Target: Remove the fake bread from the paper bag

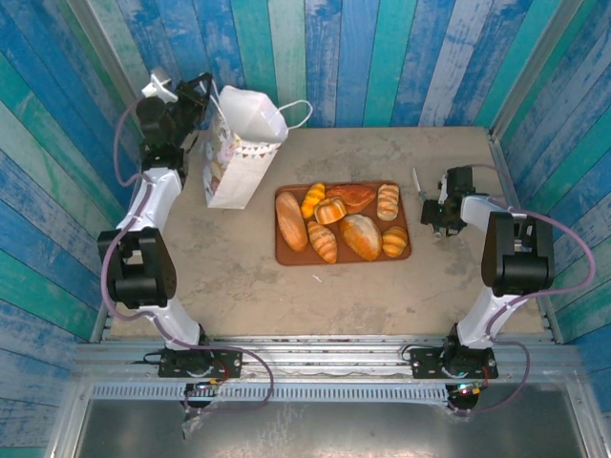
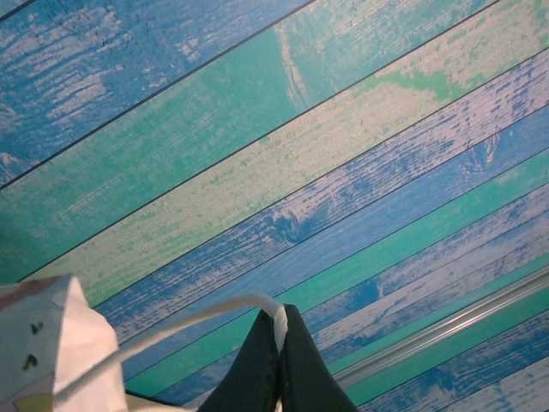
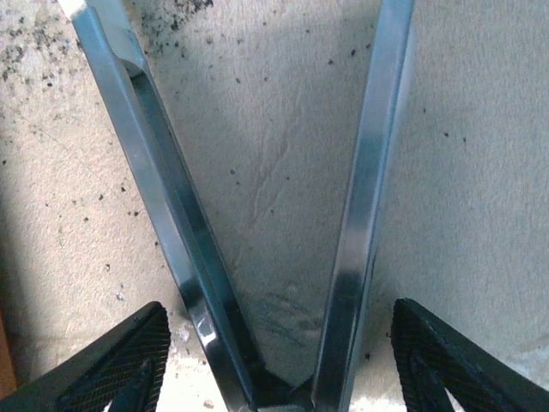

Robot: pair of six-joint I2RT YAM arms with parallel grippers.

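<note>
Bread (image 1: 361, 236): 8 pieces on tray (image 1: 286, 256), mid-table, long axes mostly front-to-back, to the right of upright bag (image 1: 229, 172). Bag mouth looks empty from above. Left gripper (image 2: 279, 343) is clenched on the bag's cord handle (image 2: 171, 322), plain in the wrist view. Right gripper (image 1: 435, 218), nearer the tray, fingers spread around tongs (image 3: 360, 215); top view is too small to tell.

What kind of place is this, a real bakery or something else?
Probably a staged robot test cell, not a bakery: painted plank walls box in a small table, two robot arms are bolted at its near edge, and the fake bread on the tray looks glossy and toy-like.
</note>
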